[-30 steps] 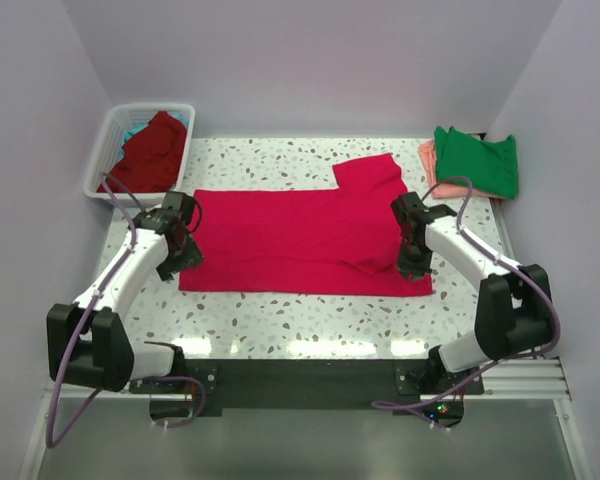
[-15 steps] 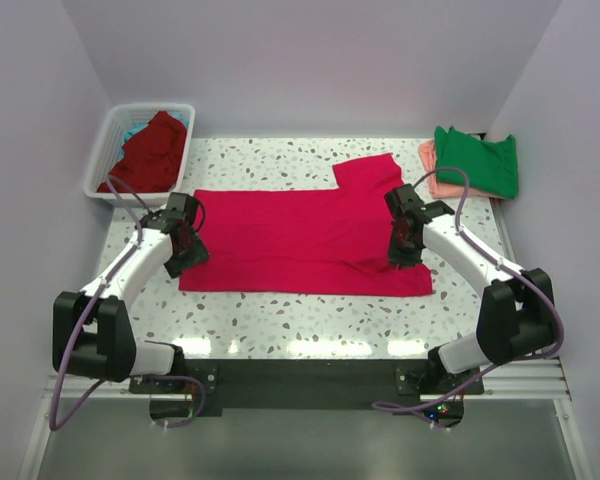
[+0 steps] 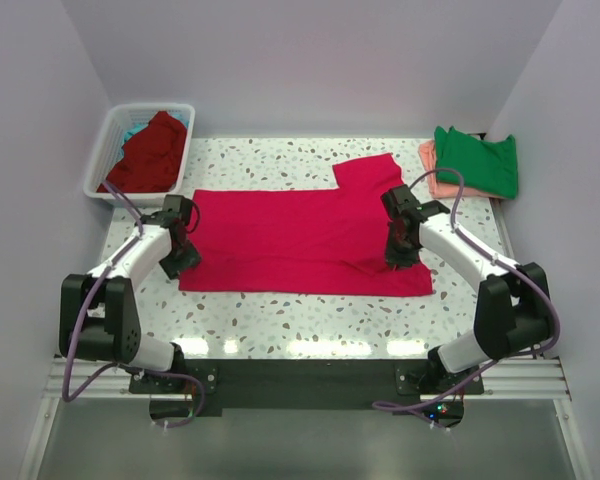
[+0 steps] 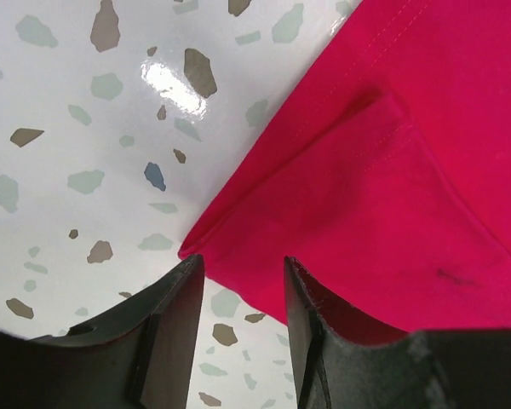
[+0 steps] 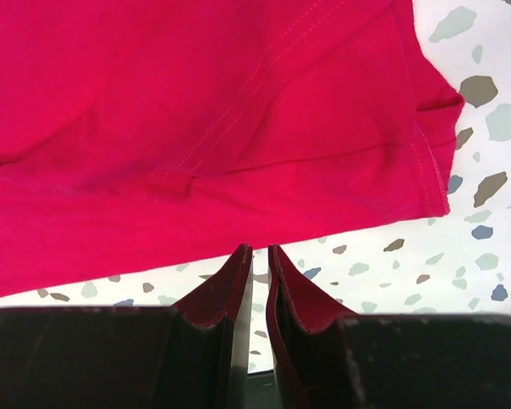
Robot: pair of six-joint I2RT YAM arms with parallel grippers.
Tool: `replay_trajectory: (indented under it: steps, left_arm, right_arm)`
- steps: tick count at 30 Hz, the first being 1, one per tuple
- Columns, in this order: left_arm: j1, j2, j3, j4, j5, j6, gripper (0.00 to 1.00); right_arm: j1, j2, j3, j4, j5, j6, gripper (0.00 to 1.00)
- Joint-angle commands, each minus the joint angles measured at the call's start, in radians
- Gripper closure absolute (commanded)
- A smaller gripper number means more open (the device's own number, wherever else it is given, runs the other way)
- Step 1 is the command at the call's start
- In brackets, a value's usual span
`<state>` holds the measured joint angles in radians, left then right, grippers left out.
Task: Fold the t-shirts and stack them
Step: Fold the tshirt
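Observation:
A bright crimson-pink t-shirt [image 3: 290, 240] lies spread flat across the middle of the table, one sleeve sticking out toward the back right. My left gripper [image 3: 184, 260] hangs over its near left corner. In the left wrist view that gripper [image 4: 243, 277] is open, and the shirt's folded corner [image 4: 392, 213] lies just past the fingertips, with speckled table showing between them. My right gripper [image 3: 400, 256] hovers over the shirt's right part. The right wrist view shows this gripper [image 5: 257, 254] shut to a thin slit with nothing in it, the shirt's hem [image 5: 196, 128] just ahead.
A white slatted basket [image 3: 105, 150] at the back left holds a dark red shirt [image 3: 152, 152] and a bit of teal cloth [image 3: 132, 132]. At the back right a folded green shirt [image 3: 477, 160] lies on a salmon-pink one [image 3: 430, 172]. Walls close in on both sides.
The left gripper has come down lower over the shirt's left edge and its jaws have narrowed. The right gripper has moved a little back and left over the shirt.

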<state>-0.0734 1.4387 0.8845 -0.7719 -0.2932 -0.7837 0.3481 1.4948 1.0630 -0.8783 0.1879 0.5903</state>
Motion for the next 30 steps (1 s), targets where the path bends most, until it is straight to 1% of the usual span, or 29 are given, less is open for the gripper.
replay_trajectory:
  steps: [1,7,13,22,24,25,27,28,30]
  left_arm:
    - [0.018,0.017,-0.005,0.063,-0.011,0.041,0.53]
    - [0.032,0.042,-0.018,0.080,0.003,0.058,0.53]
    - [0.043,0.061,-0.044,0.102,0.029,0.069,0.58]
    - [0.049,0.065,-0.048,0.106,0.042,0.083,0.68]
    - [0.049,0.069,-0.047,0.105,0.043,0.083,0.73]
    - [0.049,0.071,-0.047,0.103,0.042,0.084,0.78]
    - [0.050,0.066,-0.045,0.097,0.031,0.084,0.82]
    - [0.050,0.062,-0.039,0.082,0.026,0.083,0.88]
    - [0.050,0.049,-0.035,0.065,0.009,0.078,0.93]
  right_arm:
    - [0.005,0.010,0.028,0.016,-0.005,-0.004,0.83]
    - [0.006,0.024,0.041,0.010,-0.002,-0.004,0.83]
    - [0.008,0.031,0.048,0.010,-0.001,0.000,0.83]
    - [0.017,0.039,0.052,0.010,0.004,0.012,0.84]
    - [0.022,0.038,0.052,0.010,0.005,0.016,0.84]
    - [0.022,0.038,0.052,0.009,0.005,0.016,0.84]
    - [0.023,0.039,0.051,0.010,0.010,0.017,0.84]
    - [0.026,0.038,0.051,0.009,0.010,0.019,0.84]
    - [0.029,0.039,0.046,0.009,0.010,0.020,0.84]
